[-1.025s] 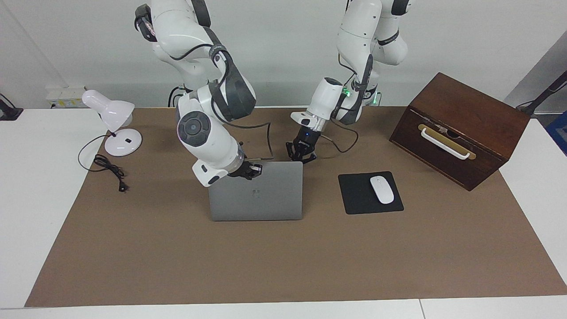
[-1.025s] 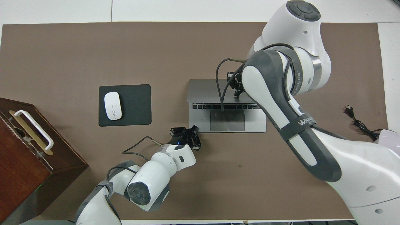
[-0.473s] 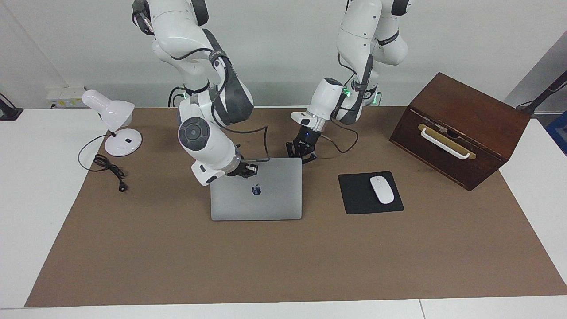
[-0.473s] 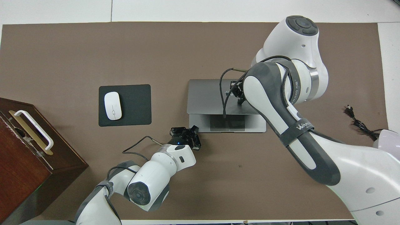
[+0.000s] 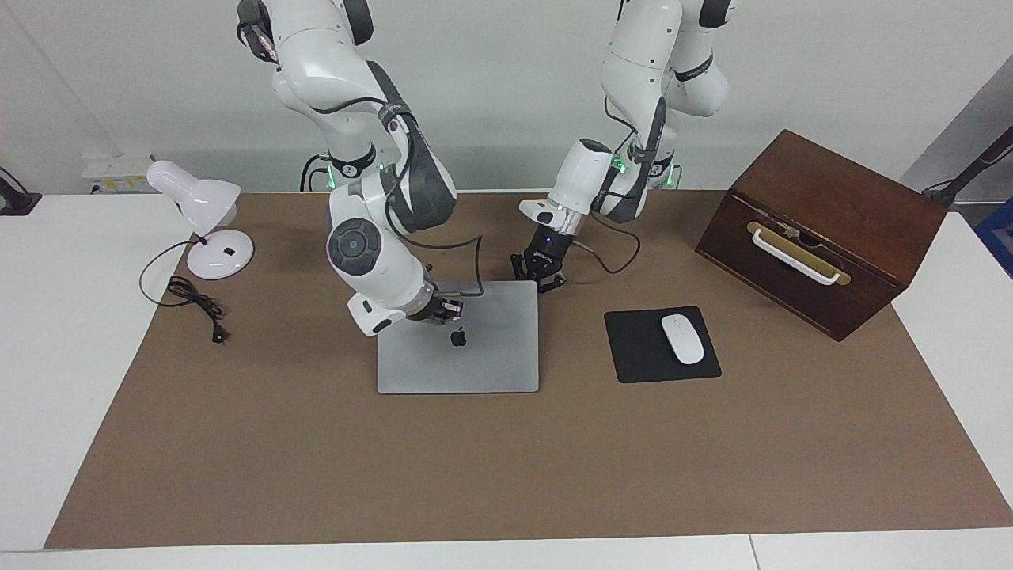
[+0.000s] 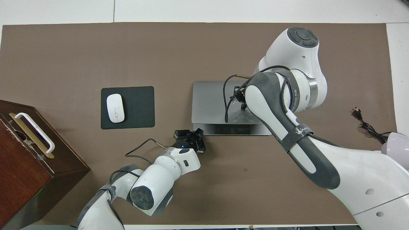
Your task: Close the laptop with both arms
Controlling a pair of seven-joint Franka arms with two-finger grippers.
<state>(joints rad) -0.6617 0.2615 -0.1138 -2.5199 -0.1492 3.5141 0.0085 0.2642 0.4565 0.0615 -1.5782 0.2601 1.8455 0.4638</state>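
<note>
Laptop lid about half down, both my arms at it.
Silver laptop (image 5: 467,348) mid-surface, beside the mouse pad (image 5: 661,345). My right gripper (image 5: 449,309), fingers clenched, presses the lid near the apple logo. My left gripper (image 5: 539,273), fingers clenched, sits at the laptop's corner nearest the robots.

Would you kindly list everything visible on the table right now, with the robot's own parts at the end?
laptop: one, silver-grey, mid-table, lid about half shut
mouse pad: one, black, beside the laptop toward the left arm's end
mouse: one, white, on the mouse pad
wooden box: one, dark brown, white handle, left arm's end
desk lamp: one, white, right arm's end
right gripper: black, shut, on the laptop lid
left gripper: black, shut, at the laptop's corner nearest the robots
</note>
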